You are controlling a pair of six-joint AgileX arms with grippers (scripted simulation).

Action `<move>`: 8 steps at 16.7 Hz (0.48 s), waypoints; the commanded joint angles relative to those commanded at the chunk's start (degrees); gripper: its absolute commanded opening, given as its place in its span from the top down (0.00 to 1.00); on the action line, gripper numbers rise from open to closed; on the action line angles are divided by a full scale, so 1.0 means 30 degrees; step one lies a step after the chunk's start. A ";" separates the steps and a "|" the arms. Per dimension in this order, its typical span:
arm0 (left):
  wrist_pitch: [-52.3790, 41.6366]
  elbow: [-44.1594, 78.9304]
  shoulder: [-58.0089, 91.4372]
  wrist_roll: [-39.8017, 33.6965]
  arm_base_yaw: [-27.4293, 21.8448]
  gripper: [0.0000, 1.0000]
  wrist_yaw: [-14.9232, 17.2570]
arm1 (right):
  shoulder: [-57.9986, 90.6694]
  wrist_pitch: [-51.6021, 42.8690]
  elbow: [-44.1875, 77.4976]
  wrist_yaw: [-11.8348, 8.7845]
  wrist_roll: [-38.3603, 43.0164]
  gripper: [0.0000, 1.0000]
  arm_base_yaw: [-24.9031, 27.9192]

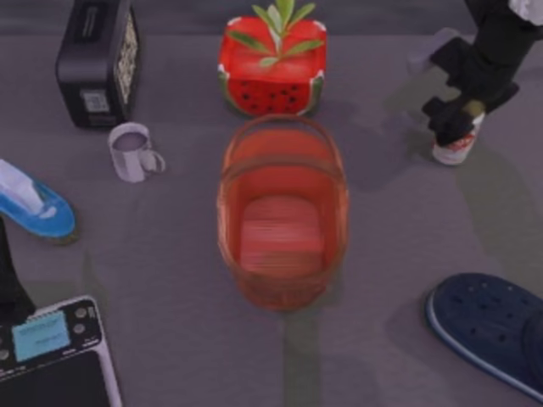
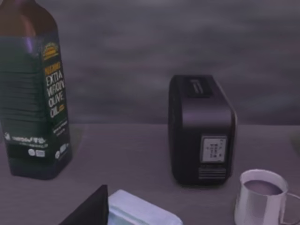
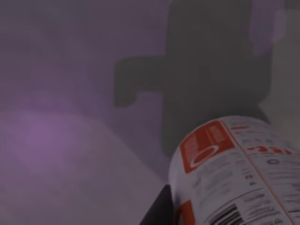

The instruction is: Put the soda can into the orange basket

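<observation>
Grey table [image 1: 170, 322], right claw [image 1: 454, 127] clamped on soda can [image 1: 458, 144] — white, red label, barcode, beside orange basket [image 1: 282, 212]

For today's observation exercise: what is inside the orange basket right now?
The orange basket holds nothing visible: the top view shows only its bare woven floor under the hoop handle. The soda can stands outside it, toward the table's right, with the right gripper on its top.

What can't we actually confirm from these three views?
- Right claw on the soda can: top view shows the arm covering the can's top, so finger contact is hidden.
- Whether the can is lifted: not settled in the right wrist view.
- Left claw: only partly in view.
- Orange basket: blurred in the top view.
- Olive oil bottle: neck cut off, left wrist view.
</observation>
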 joint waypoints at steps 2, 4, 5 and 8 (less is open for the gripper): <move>0.0000 0.0000 0.0000 0.0000 0.0000 0.00 0.0000 | -0.0338 0.1398 -0.0706 -0.0771 0.0401 1.00 0.0174; 0.0000 0.0000 0.0000 0.0000 0.0000 0.00 0.0000 | -0.0841 0.3596 -0.1787 -0.1925 0.1057 1.00 0.0387; 0.0000 0.0000 0.0000 0.0000 0.0000 0.00 0.0000 | -0.1148 0.4964 -0.2452 -0.2627 0.1470 1.00 0.0506; 0.0000 0.0000 0.0000 0.0000 0.0000 0.00 0.0000 | -0.2280 0.9893 -0.4863 -0.5135 0.2974 1.00 0.0914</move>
